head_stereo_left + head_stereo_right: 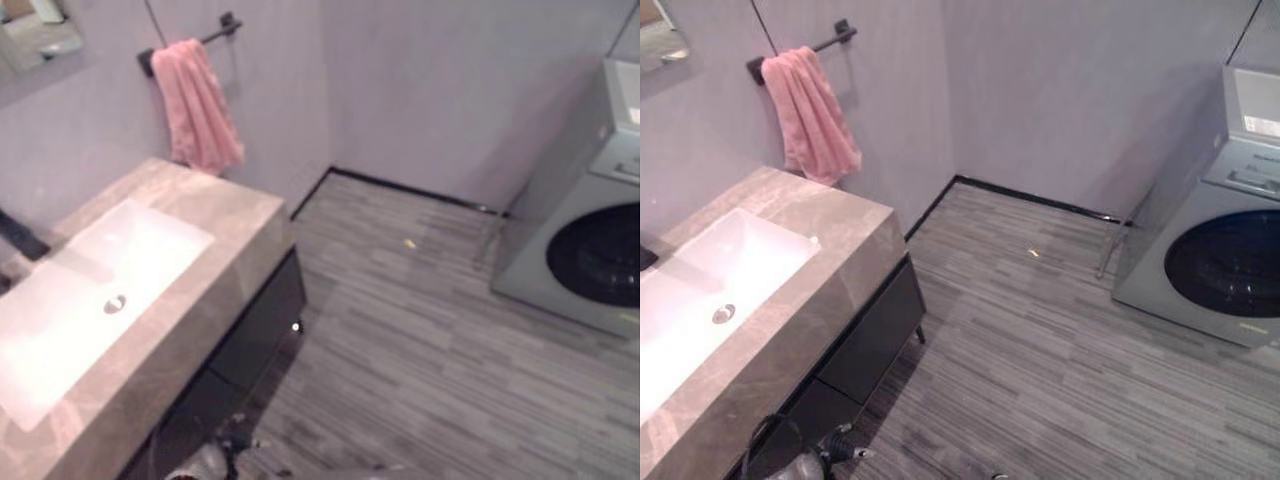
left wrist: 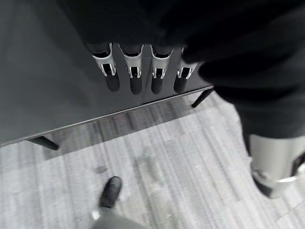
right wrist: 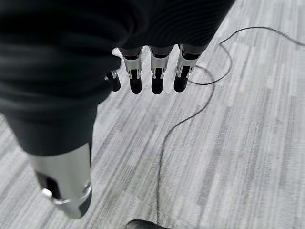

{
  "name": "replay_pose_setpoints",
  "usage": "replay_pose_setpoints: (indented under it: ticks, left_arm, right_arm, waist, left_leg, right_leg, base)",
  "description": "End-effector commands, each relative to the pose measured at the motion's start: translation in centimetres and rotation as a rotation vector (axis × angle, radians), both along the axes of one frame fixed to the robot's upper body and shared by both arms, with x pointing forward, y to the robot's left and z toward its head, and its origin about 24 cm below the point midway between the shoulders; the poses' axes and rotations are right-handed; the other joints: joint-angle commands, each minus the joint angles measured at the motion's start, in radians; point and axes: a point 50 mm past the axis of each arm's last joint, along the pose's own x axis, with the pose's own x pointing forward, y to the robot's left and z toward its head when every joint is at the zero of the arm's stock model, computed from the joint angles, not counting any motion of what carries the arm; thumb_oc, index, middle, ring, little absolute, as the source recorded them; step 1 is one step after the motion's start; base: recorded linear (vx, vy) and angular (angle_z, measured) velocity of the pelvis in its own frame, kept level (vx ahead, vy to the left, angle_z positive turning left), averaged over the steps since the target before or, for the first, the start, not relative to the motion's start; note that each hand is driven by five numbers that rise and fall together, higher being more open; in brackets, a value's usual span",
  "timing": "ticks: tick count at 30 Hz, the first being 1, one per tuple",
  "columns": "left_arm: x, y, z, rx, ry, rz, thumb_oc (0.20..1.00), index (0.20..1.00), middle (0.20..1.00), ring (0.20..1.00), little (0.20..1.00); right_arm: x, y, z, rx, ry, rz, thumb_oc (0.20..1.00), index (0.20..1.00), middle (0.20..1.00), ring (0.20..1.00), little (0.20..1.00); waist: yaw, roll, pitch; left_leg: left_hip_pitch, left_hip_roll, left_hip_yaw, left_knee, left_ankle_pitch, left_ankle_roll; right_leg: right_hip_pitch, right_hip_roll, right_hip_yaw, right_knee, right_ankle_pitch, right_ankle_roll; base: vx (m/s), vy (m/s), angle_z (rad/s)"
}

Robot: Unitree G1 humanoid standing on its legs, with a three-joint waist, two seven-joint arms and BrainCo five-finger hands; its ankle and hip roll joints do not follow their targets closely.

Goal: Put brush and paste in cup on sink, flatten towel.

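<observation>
Pink towel (image 1: 810, 115) hangs bunched over a black wall bar (image 1: 830, 40), upper left of our head views, just above the far end of the counter. Marble-look grey-brown counter (image 1: 235, 250) runs along our left w/ a white rectangular sink (image 1: 90, 300) sunk into it; a metal drain (image 1: 115, 304) sits in the basin floor. We see a dark cabinet (image 1: 875, 335) under the counter, on thin legs. A mirror corner (image 1: 40, 30) shows on the wall at top left, and a dark object at the left edge by the basin is too cut off for us to identify. We can't make out any brush, paste or cup.

Grey striped plank floor (image 1: 430, 340) fills the middle; a small yellowish speck (image 1: 409, 243) lies on it, well apart from the counter. A grey front-load washer (image 1: 1210, 260) w/ a dark round door stands at right.

Left hand (image 2: 133, 71) hangs w/ fingers straight and side by side, holding nothing, in front of the dark cabinet face. Right hand (image 3: 155, 71) hangs over bare floor, fingers straight too, thumb relaxed, nothing in it. A dark shoe (image 2: 110, 192) shows on the floor below our left hand.
</observation>
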Motion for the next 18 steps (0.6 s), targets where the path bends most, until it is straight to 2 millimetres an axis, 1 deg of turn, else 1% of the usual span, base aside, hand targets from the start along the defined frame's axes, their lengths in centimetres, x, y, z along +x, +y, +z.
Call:
replay_pose_setpoints:
  ticks: [1,2,3,4,5,7,8,9,10,11,12,13,14,15,16,17,18]
  left_arm:
    - [0.4,-0.2,0.1,-0.012,-0.015,0.011,1.000,1.000,1.000,1.000,1.000]
    - [0.2,-0.1,0.0,-0.011,-0.012,0.014,1.000,1.000,1.000,1.000,1.000]
    - [-0.2,-0.1,-0.1,-0.013,-0.003,0.026,1.000,1.000,1.000,1.000,1.000]
    - [-0.2,-0.1,-0.1,-0.013,-0.003,0.026,1.000,1.000,1.000,1.000,1.000]
    - [-0.5,-0.1,-0.2,-0.015,0.005,0.029,1.000,1.000,1.000,1.000,1.000]
    - [-0.9,-0.1,-0.4,-0.016,0.021,0.029,1.000,1.000,1.000,1.000,1.000]
    - [-0.9,-0.1,-0.4,-0.016,0.021,0.029,1.000,1.000,1.000,1.000,1.000]
    - [-1.2,-0.3,-0.5,-0.017,0.031,0.023,1.000,1.000,1.000,1.000,1.000]
    - [-1.7,-0.3,-0.7,-0.025,0.045,0.037,1.000,1.000,1.000,1.000,1.000]
    - [-1.7,-0.3,-0.7,-0.024,0.045,0.037,1.000,1.000,1.000,1.000,1.000]
    - [-2.1,0.0,-0.7,-0.028,0.049,0.078,1.000,1.000,1.000,1.000,1.000]
    - [-2.7,0.2,-0.9,-0.036,0.065,0.112,1.000,1.000,1.000,1.000,1.000]
    - [-2.7,0.2,-0.9,-0.036,0.065,0.112,1.000,1.000,1.000,1.000,1.000]
    - [-3.1,0.2,-1.0,-0.039,0.075,0.133,1.000,1.000,1.000,1.000,1.000]
    - [-3.5,0.2,-1.1,-0.044,0.091,0.158,1.000,1.000,1.000,1.000,1.000]
    - [-3.5,0.2,-1.1,-0.044,0.090,0.158,1.000,1.000,1.000,1.000,1.000]
    - [-3.7,0.1,-1.2,-0.051,0.098,0.166,1.000,1.000,1.000,1.000,1.000]
  right_arm:
    - [1.6,-0.7,0.5,-0.039,0.004,0.083,1.000,1.000,1.000,1.000,1.000]
    - [2.2,-1.0,0.7,-0.050,-0.008,0.096,1.000,1.000,1.000,1.000,1.000]
    - [3.2,-1.3,1.1,-0.067,-0.043,0.107,1.000,1.000,1.000,1.000,1.000]
    - [3.2,-1.3,1.1,-0.067,-0.043,0.107,1.000,1.000,1.000,1.000,1.000]
    - [3.5,-1.5,1.2,-0.073,-0.056,0.106,1.000,1.000,1.000,1.000,1.000]
    - [3.9,-1.7,1.4,-0.083,-0.069,0.124,1.000,1.000,1.000,1.000,1.000]
    - [3.9,-1.7,1.4,-0.084,-0.069,0.124,1.000,1.000,1.000,1.000,1.000]
    - [4.3,-1.8,1.5,-0.091,-0.074,0.138,1.000,1.000,1.000,1.000,1.000]
    - [4.3,-1.7,1.5,-0.090,-0.064,0.150,1.000,1.000,1.000,1.000,1.000]
    - [4.3,-1.7,1.5,-0.090,-0.063,0.150,1.000,1.000,1.000,1.000,1.000]
    - [4.3,-1.3,1.3,-0.079,-0.059,0.157,1.000,1.000,1.000,1.000,1.000]
    - [3.6,-0.5,0.7,-0.050,-0.043,0.147,1.000,1.000,1.000,1.000,1.000]
    - [3.6,-0.5,0.7,-0.050,-0.043,0.147,1.000,1.000,1.000,1.000,1.000]
    - [2.9,-0.2,0.4,-0.030,-0.025,0.126,1.000,1.000,1.000,1.000,1.000]
    - [2.1,0.3,0.1,-0.004,-0.001,0.102,1.000,1.000,1.000,1.000,1.000]
    - [2.1,0.3,0.1,-0.004,-0.001,0.102,1.000,1.000,1.000,1.000,1.000]
    - [1.4,0.4,-0.1,0.005,0.025,0.087,1.000,1.000,1.000,1.000,1.000]
  waist:
    - [0.019,-0.012,0.025]
    - [0.028,-0.017,0.027]
    - [0.041,-0.024,0.033]
    - [0.041,-0.024,0.033]
    - [0.042,-0.025,0.036]
    - [0.044,-0.021,0.043]
    - [0.045,-0.021,0.043]
    - [0.047,-0.010,0.050]
    - [0.057,0.001,0.042]
    - [0.060,0.000,0.045]
    - [0.063,0.002,0.032]
    - [0.063,0.007,0.013]
    - [0.063,0.007,0.013]
    - [0.064,0.009,0.003]
    - [0.066,0.013,-0.009]
    - [0.067,0.013,-0.008]
    - [0.068,0.017,-0.013]
  left_leg:
    - [-0.010,-0.127,-0.077,-0.075,-0.109,0.098]
    - [-0.018,-0.131,-0.103,-0.061,-0.107,0.100]
    - [-0.050,-0.143,-0.168,-0.069,-0.078,0.096]
    - [-0.050,-0.143,-0.168,-0.069,-0.078,0.096]
    - [-0.066,-0.147,-0.187,-0.082,-0.062,0.095]
    - [-0.086,-0.153,-0.199,-0.119,-0.029,0.092]
    - [-0.085,-0.153,-0.198,-0.120,-0.028,0.092]
    - [-0.098,-0.161,-0.198,-0.162,-0.003,0.091]
    - [-0.097,-0.173,-0.217,-0.171,-0.001,0.098]
    - [-0.092,-0.173,-0.214,-0.170,-0.005,0.098]
    - [-0.086,-0.182,-0.230,-0.165,-0.012,0.107]
    - [-0.066,-0.187,-0.223,-0.171,-0.018,0.117]
    - [-0.066,-0.187,-0.223,-0.171,-0.018,0.117]
    - [-0.055,-0.191,-0.218,-0.169,-0.028,0.125]
    - [-0.038,-0.202,-0.202,-0.154,-0.056,0.143]
    - [-0.038,-0.202,-0.201,-0.153,-0.056,0.143]
    - [-0.033,-0.210,-0.189,-0.134,-0.077,0.152]
  right_leg:
    - [0.035,0.065,0.082,-0.106,0.073,0.054]
    - [0.036,0.070,0.098,-0.106,0.072,0.051]
    - [0.040,0.074,0.115,-0.108,0.072,0.048]
    - [0.040,0.074,0.115,-0.108,0.072,0.048]
    - [0.045,0.076,0.119,-0.108,0.074,0.048]
    - [0.055,0.081,0.125,-0.116,0.077,0.049]
    - [0.056,0.081,0.126,-0.116,0.077,0.049]
    - [0.068,0.087,0.138,-0.123,0.075,0.052]
    - [0.075,0.094,0.165,-0.115,0.059,0.059]
    - [0.081,0.093,0.168,-0.115,0.056,0.059]
    - [0.084,0.089,0.179,-0.106,0.048,0.068]
    - [0.094,0.073,0.182,-0.096,0.037,0.070]
    - [0.095,0.073,0.182,-0.096,0.037,0.070]
    - [0.101,0.063,0.184,-0.090,0.028,0.077]
    - [0.108,0.041,0.191,-0.068,0.022,0.090]
    - [0.108,0.041,0.191,-0.068,0.022,0.090]
    - [0.115,0.026,0.191,-0.055,0.017,0.100]
  base:
    - [0.07,-0.124,-0.90]
    - [0.11,-0.161,-0.74]
    - [0.07,-0.066,-0.65]
    - [0.06,-0.042,-0.56]
    - [0.05,0.004,-0.37]
    - [0.07,0.026,-0.14]
    - [0.09,0.107,-0.13]
    - [0.17,0.224,-0.18]
    - [0.18,0.223,-0.33]
    - [0.21,0.231,-0.39]
    - [0.25,0.234,-0.92]
    - [0.24,0.234,-0.86]
    - [0.24,0.239,-0.70]
    - [0.25,0.282,-0.10]
    - [0.25,0.282,-0.03]
    - [0.25,0.316,-0.13]
    - [0.15,0.205,-0.17]
